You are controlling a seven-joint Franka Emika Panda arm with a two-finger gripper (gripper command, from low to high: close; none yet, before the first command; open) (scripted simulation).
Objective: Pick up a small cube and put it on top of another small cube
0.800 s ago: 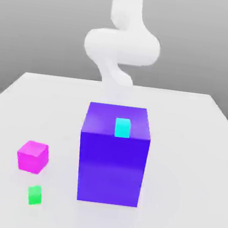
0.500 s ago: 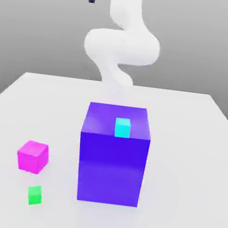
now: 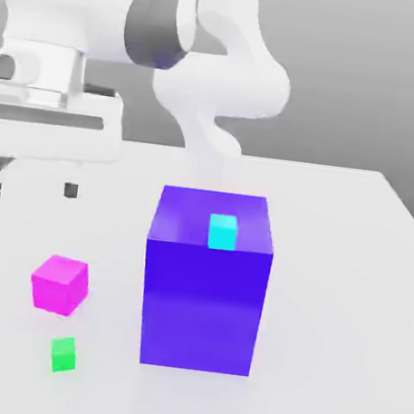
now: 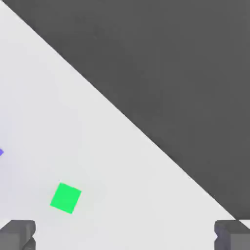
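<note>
The magenta small cube (image 3: pixel 59 285) rests on the white table (image 3: pixel 349 265) at the exterior view's left. Just in front of it lies the tiny green cube (image 3: pixel 63 355), which the hand view also catches as a green cube (image 4: pixel 65 197) on the table. My gripper (image 3: pixel 30 189) hangs above the table, higher than the magenta cube and slightly to its left in the exterior view. It is open, with its dark fingertips (image 3: pixel 71 190) spread wide and nothing between them. The hand view has the gripper (image 4: pixel 124 237) with both fingertips (image 4: pixel 17 234) at the picture's edge.
A large blue-purple block (image 3: pixel 206 284) stands mid-table with a tiny cyan cube (image 3: pixel 222 232) on its top. The white arm (image 3: pixel 222 76) rises behind it. In the hand view the table edge (image 4: pixel 146 134) runs diagonally against dark floor.
The hand has come down from the upper left of the exterior view, and its open fingers now hang well above the table, up and to the left of the magenta cube. The cubes have not moved.
</note>
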